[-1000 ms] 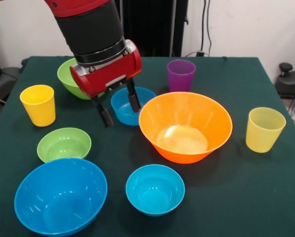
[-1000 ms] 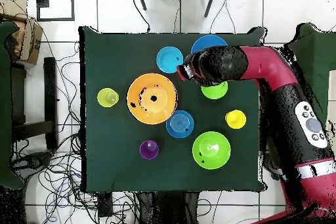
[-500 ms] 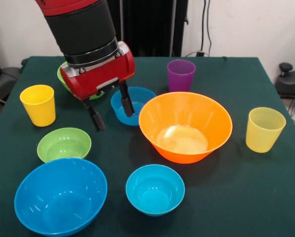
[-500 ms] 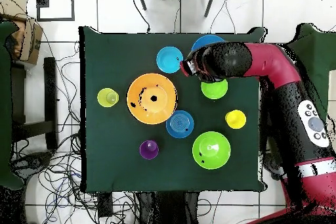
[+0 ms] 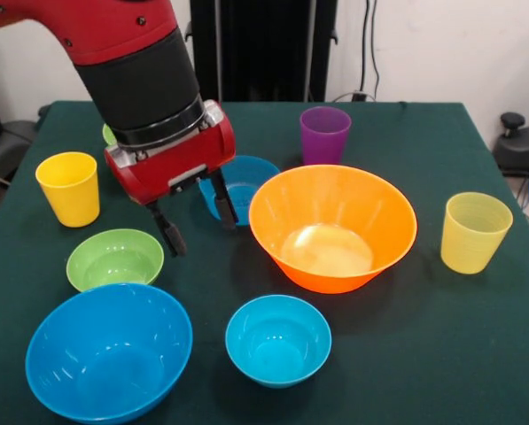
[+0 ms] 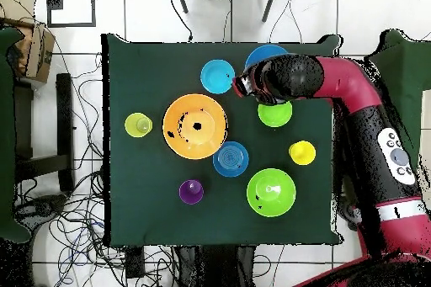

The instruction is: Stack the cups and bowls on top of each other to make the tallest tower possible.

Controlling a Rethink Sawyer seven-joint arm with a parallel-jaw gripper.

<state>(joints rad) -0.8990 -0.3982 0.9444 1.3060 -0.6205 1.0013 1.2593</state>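
Note:
My gripper (image 5: 196,221) (image 6: 241,88) hangs open and empty above the cloth, between a small green bowl (image 5: 115,258) and a small blue bowl (image 5: 251,177) that it partly hides. To its right sits the big orange bowl (image 5: 332,199) (image 6: 195,126). At the near edge are a large blue bowl (image 5: 109,350) and a second small blue bowl (image 5: 277,339). Most of a medium green bowl (image 5: 109,135) is hidden behind the arm. A yellow cup (image 5: 68,188), a purple cup (image 5: 324,135) and a pale yellow cup (image 5: 474,232) stand upright. Every piece stands alone; no tower shows.
The green table (image 5: 423,354) ends close behind the purple cup and just right of the pale yellow cup. My arm (image 6: 362,107) crosses the table's edge to the right of the large blue bowl (image 6: 268,52) in the overhead view. Cables lie on the floor around.
My gripper has moved only a little, still open. The bowls and cups have not moved.

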